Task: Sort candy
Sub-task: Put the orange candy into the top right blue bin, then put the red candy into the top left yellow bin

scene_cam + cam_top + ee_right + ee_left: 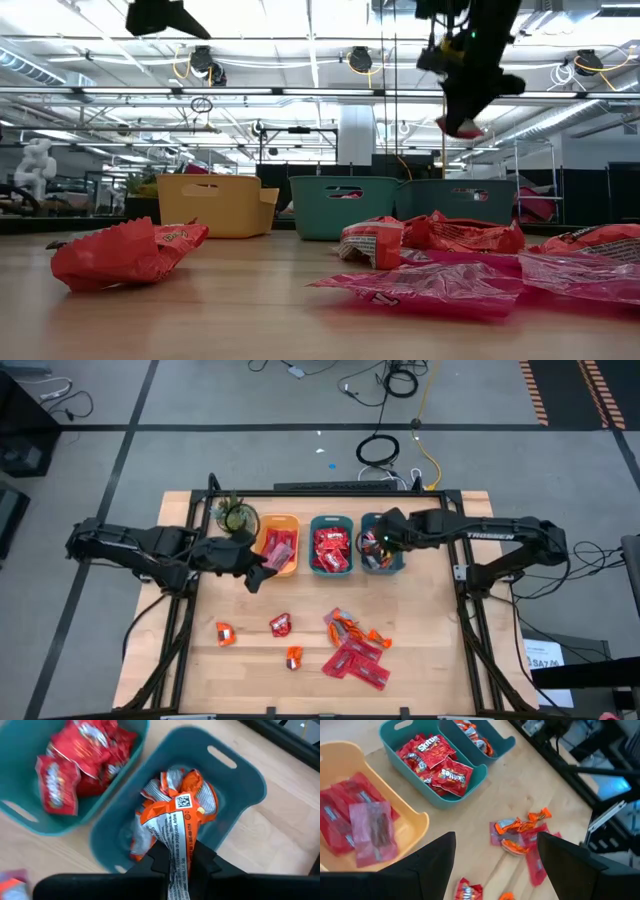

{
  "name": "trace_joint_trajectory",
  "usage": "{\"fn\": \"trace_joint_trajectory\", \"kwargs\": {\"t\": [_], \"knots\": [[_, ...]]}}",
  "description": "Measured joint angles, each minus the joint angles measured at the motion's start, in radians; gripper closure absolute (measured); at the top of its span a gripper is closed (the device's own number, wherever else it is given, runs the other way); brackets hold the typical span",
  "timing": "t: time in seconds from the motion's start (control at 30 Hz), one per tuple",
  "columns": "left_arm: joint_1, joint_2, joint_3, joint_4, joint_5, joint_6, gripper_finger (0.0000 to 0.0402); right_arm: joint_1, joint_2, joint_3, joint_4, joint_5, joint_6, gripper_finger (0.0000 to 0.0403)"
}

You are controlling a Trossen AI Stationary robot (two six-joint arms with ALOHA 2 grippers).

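Observation:
My right gripper [372, 543] hovers over the right teal bin [399, 563], shut on a small orange wrapped candy [177, 817]; more orange pieces lie in that bin [240, 780]. My left gripper [258, 578] is open and empty beside the near end of the yellow bin [280, 518], which holds pinkish-red flat packets [367, 827]. Red squarish packets [437, 762] fill the middle teal bin [331, 519]. On the table lie a loose pile of candy [352, 648], one red packet [280, 625] and two orange pieces [224, 632] [293, 657]. My right gripper pinches the orange wrapped candy by its crimped wrapper end [179, 845] between the two fingers, coming from above and pointing down. The piece is lifted clear and hangs past the fingertips over the open right teal bin.
A small potted green plant [234, 516] stands at the table's far left, next to the yellow bin. The three bins sit in a row along the far side. Bare wood shows at the near left of the table [215, 680]. A dark frame rims the table.

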Motion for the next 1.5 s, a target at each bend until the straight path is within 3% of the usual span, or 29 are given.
{"fn": "trace_joint_trajectory", "kwargs": {"t": [0.23, 0.4, 0.63, 0.97, 1.2, 1.5], "knots": [[-0.171, 0.02, 0.0, 0.003, -0.203, -0.191, 0.0113, -0.107, -0.013, -0.145, 0.187, -0.149, -0.187, 0.0377], [-0.258, 0.077, 0.0, 0.073, -0.269, -0.239, 0.0113, -0.157, -0.014, -0.233, 0.306, -0.218, -0.259, 0.0376], [-0.313, 0.16, 0.0, 0.179, -0.274, -0.239, 0.0113, -0.182, -0.015, -0.251, 0.32, -0.215, -0.317, 0.0355], [-0.352, 0.192, 0.0, 0.189, -0.271, -0.236, 0.0114, -0.18, -0.033, -0.251, 0.292, -0.22, -0.294, 0.024], [-0.376, 0.189, 0.0, 0.178, -0.223, -0.183, 0.0114, -0.139, -0.188, -0.251, 0.28, -0.215, -0.158, 0.0196], [-0.392, 0.189, 0.0, 0.175, -0.214, -0.068, 0.0114, 0.074, -0.411, -0.249, 0.311, -0.175, 0.033, 0.0193]]}}
